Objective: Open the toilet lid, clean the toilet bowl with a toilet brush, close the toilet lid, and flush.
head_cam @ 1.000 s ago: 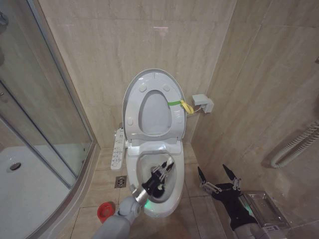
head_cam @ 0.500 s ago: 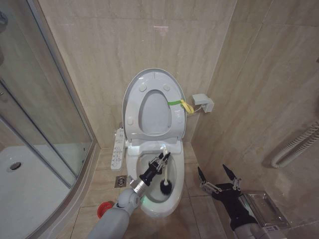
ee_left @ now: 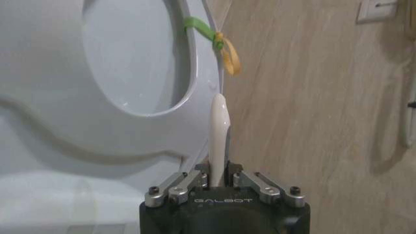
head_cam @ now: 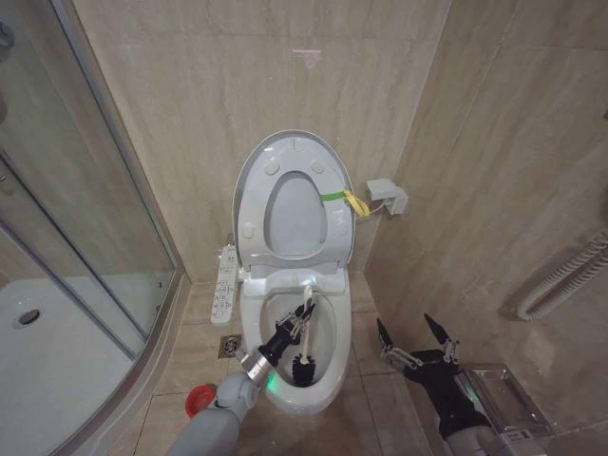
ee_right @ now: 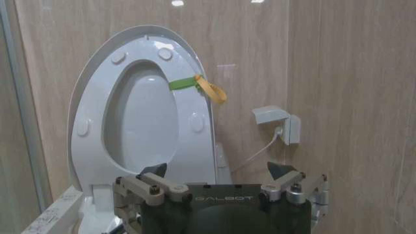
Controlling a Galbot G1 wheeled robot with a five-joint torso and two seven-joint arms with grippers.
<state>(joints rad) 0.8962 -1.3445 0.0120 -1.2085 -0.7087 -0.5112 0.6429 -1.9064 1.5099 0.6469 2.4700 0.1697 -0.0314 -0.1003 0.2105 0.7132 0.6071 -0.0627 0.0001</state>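
1. The left tool (head_cam: 293, 330) reaches over the near rim of the toilet bowl (head_cam: 328, 385) and is clamped on the white handle of the toilet brush (head_cam: 303, 323); in the left wrist view the handle rises from between the closed fingers (ee_left: 196, 176)
2. The brush slants: its knob end points to the far side of the bowl, toward the hinge, and its black bristle head lies down inside the bowl, near and slightly right of the tool
3. The toilet lid (head_cam: 255, 167) stands upright against the far wall with the seat ring raised against it; a yellow-green strap (head_cam: 344, 199) hangs at its right edge
4. The right tool (head_cam: 414, 344) hovers above the floor to the right of the bowl, fingers spread apart and empty
5. A red cup holder (head_cam: 199, 401) sits on the floor left of the bowl
6. Compared with half a second ago, the left tool has drawn a little nearer and the bristle head has shifted left in the bowl; the right tool has stayed put
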